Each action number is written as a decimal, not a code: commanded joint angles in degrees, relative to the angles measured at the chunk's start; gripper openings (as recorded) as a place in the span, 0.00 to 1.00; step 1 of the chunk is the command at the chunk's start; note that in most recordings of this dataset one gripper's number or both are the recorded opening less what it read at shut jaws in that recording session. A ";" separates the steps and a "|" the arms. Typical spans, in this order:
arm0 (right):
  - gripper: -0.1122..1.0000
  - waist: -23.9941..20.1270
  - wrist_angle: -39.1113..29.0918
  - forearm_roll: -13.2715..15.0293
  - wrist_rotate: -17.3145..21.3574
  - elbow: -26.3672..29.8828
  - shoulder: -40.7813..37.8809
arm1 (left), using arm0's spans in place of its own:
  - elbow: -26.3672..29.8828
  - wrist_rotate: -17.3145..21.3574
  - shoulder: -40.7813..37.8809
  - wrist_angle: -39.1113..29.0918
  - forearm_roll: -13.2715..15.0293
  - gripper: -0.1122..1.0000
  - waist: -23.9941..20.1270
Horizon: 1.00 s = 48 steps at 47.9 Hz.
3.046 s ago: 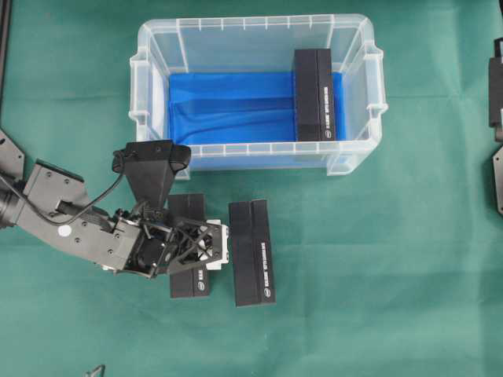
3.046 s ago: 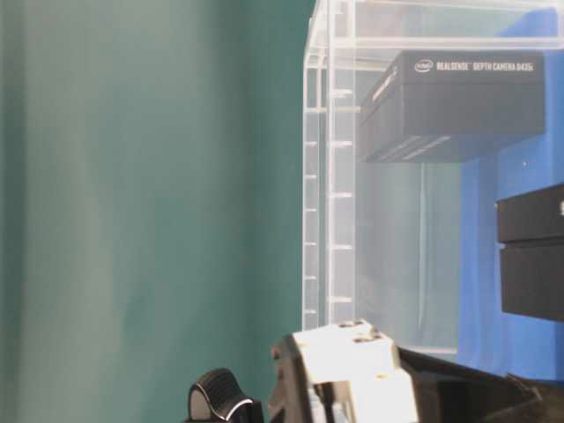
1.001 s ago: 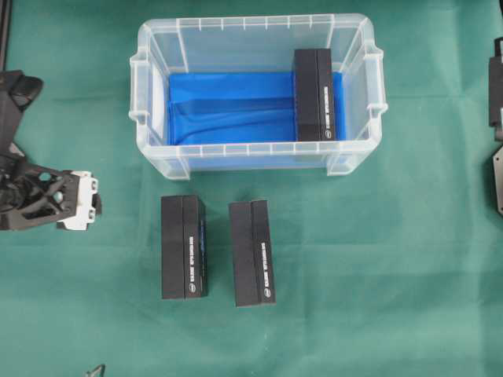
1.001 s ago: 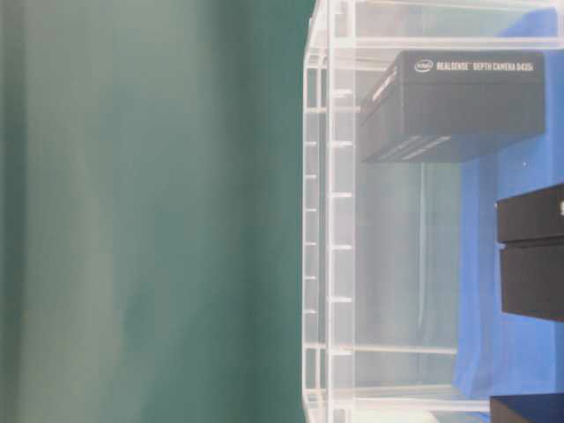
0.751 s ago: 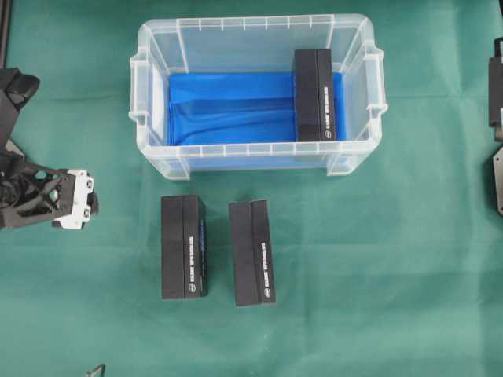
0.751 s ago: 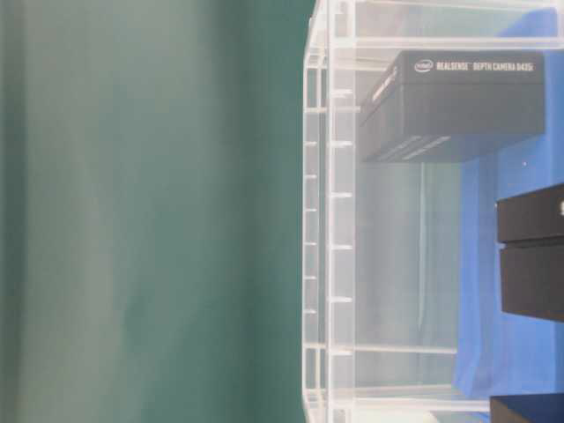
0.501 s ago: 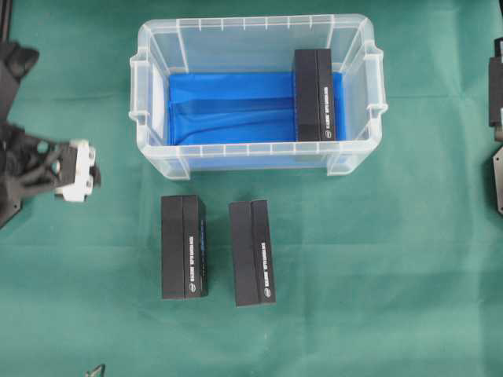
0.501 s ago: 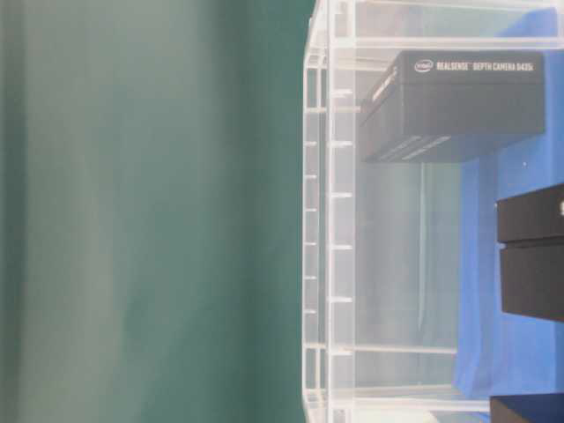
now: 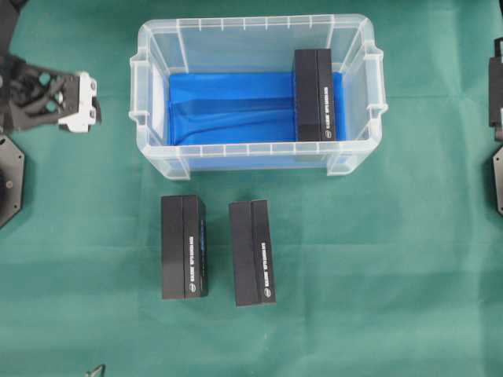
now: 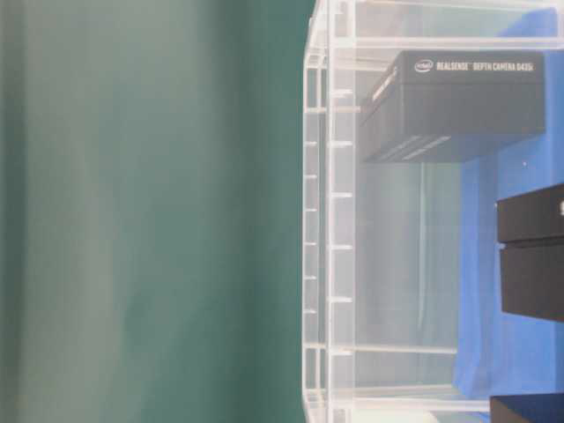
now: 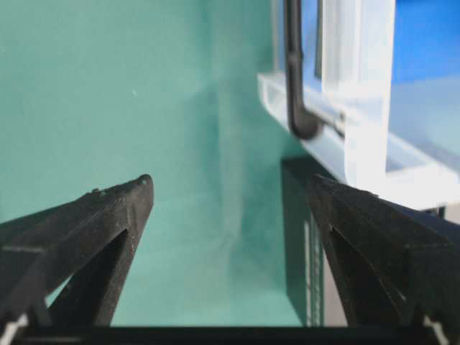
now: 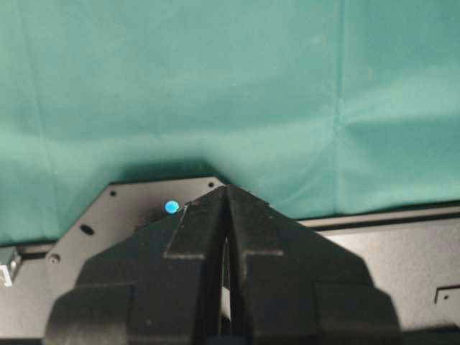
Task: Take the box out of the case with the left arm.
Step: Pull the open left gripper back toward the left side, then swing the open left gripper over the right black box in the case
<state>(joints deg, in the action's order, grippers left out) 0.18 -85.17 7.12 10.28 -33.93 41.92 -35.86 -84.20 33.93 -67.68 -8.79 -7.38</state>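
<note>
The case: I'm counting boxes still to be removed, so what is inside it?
Inside the case one black box stands at its right end on the blue lining. The lining under that box is covered, so nothing can be told there.

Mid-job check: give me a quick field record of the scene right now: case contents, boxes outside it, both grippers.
case: clear bin, blue lining
box in case: one, at its right end
boxes on cloth: two, side by side in front of the case
left gripper: open, empty, left of the case
right gripper: shut, holding nothing
table: green cloth
</note>
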 commanded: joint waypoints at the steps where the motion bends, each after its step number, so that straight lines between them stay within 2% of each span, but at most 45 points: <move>1: 0.10 0.00 0.00 0.18 0.00 0.53 -0.09 | 1.41 2.02 0.26 0.09 1.14 0.89 -2.72; 6: 0.10 0.00 0.00 0.18 0.00 0.53 -0.09 | 1.67 4.75 0.00 0.09 3.08 0.89 -4.83; 11: 0.10 0.00 0.00 0.18 0.00 0.53 -0.09 | 1.93 5.98 -0.35 0.09 3.78 0.89 -5.54; 39: 0.10 0.00 0.00 0.18 0.00 0.53 -0.09 | 5.10 5.89 -3.69 0.18 4.04 0.89 -5.54; 48: 0.10 0.00 0.00 0.18 0.00 0.53 -0.09 | 7.21 5.98 -6.50 0.44 5.01 0.89 -5.19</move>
<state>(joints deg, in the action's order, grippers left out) 0.09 -85.25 7.21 10.28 -33.93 41.92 -30.85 -78.31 28.13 -67.50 -3.96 -12.66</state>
